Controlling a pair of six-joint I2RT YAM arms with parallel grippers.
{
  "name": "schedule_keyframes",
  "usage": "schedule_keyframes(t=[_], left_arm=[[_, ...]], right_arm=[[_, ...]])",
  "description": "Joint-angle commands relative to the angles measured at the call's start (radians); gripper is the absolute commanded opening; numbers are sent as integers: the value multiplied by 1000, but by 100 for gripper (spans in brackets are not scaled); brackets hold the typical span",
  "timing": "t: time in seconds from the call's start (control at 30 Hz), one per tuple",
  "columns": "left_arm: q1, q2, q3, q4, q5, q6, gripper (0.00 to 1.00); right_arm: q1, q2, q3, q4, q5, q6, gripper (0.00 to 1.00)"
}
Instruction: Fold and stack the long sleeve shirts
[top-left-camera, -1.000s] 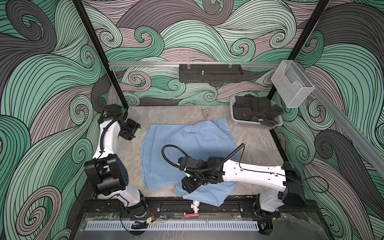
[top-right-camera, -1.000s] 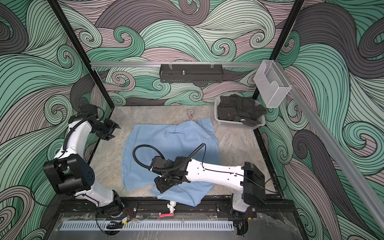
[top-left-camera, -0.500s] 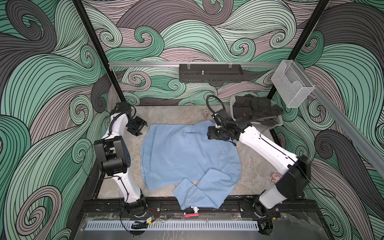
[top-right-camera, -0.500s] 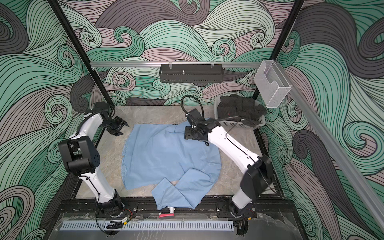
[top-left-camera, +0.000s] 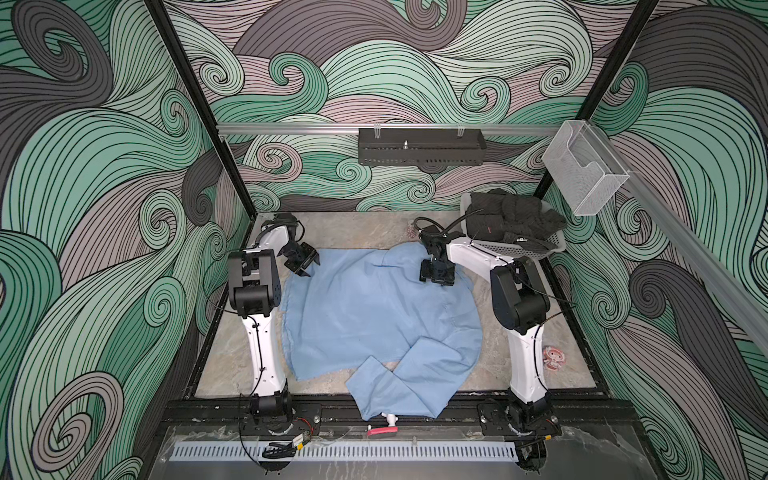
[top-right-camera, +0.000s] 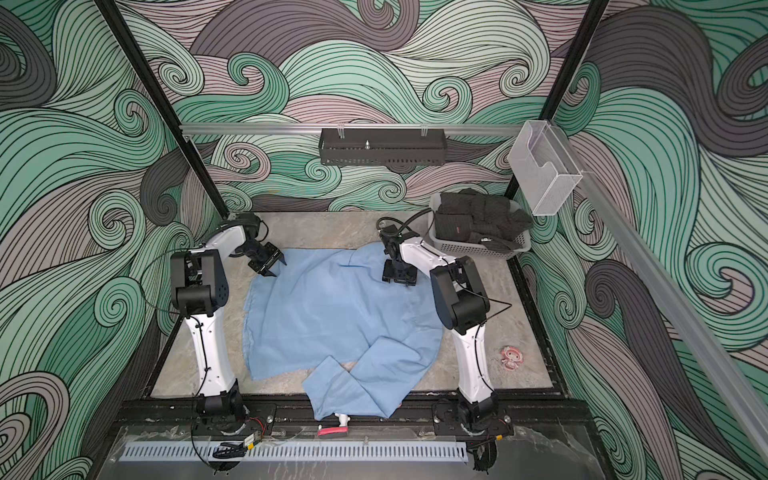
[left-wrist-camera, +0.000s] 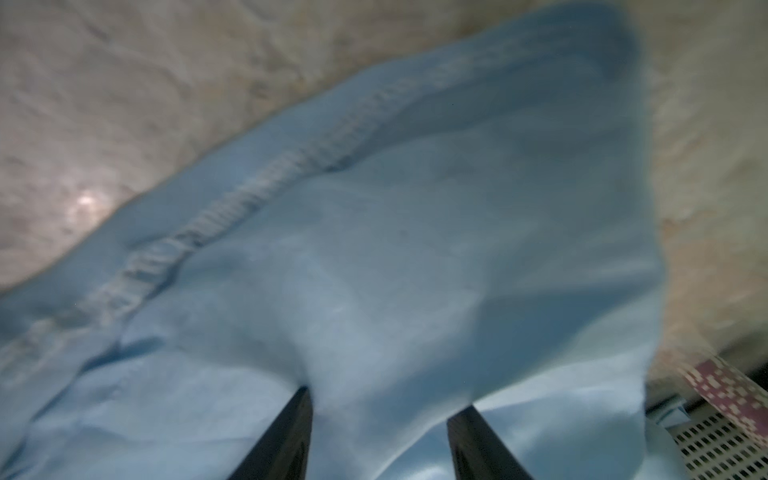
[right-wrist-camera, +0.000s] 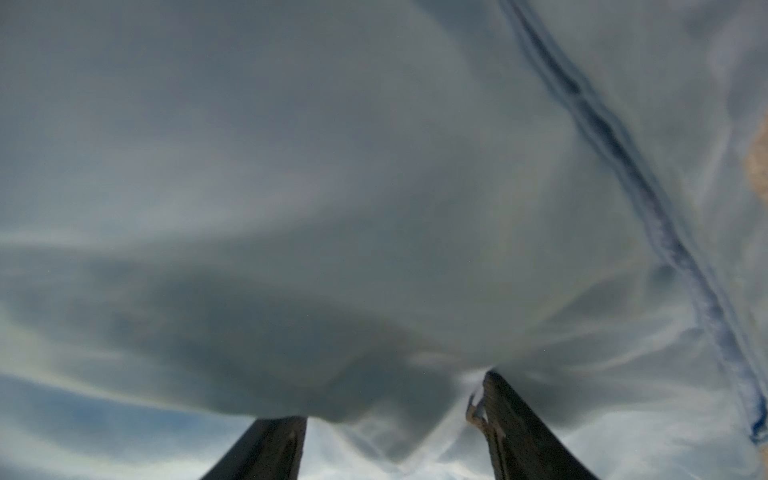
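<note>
The marbled tabletop (top-left-camera: 232, 357) carries 1 light-blue shirt (top-left-camera: 365, 307), 1 grey basket (top-right-camera: 469, 248) and 2 small red-white stickers (top-left-camera: 555, 358).

1. The left arm (top-left-camera: 266, 357) folds at its elbow; the left gripper (top-left-camera: 312, 269) tilts downward toward the middle, jaws apart.
2. The right arm (top-left-camera: 525, 361) folds likewise; the right gripper (top-left-camera: 437, 283) points down, jaws apart.

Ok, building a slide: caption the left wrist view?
Left gripper, jaws apart, over a rumpled blue shirt on the table.

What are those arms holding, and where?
Nothing, it seems: the left end effector and right end effector stand open on the blue shirt's far edge.
</note>
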Motion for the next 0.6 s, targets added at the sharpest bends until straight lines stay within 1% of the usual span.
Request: schedule_keyframes(t=[0.0,0.07,0.13,0.2,0.27,0.37,0.43,0.5,0.57], left_arm=[[36,1,-37,-80,-84,-15,54],[62,-29,-97,-66,-102,-10,53],[83,-59,-143,-52,-91,5,52],[92,-90,-162,-47,-76,25,52],[94,-132,-164,-23,-42,43,54],[93,-186,-114,-7,-22,60,59],[94,-200,-58,-17,-34,86,62],[94,-185,2,-36,-68,101,63],[93,-140,67,-60,-85,111,64]], right_arm=[[-27,-67,-95,-39,25,35,68],[-37,-103,-165,-40,24,41,68],[-38,-135,-219,-38,18,41,67],[-37,-172,-257,-26,-8,35,67],[-26,-223,-272,-5,-31,17,68],[-23,-291,-237,5,-39,-10,70],[-25,-320,-191,-1,-19,-26,72],[-33,-330,-140,-9,3,-38,74],[-53,-308,-82,-22,12,-42,74]])
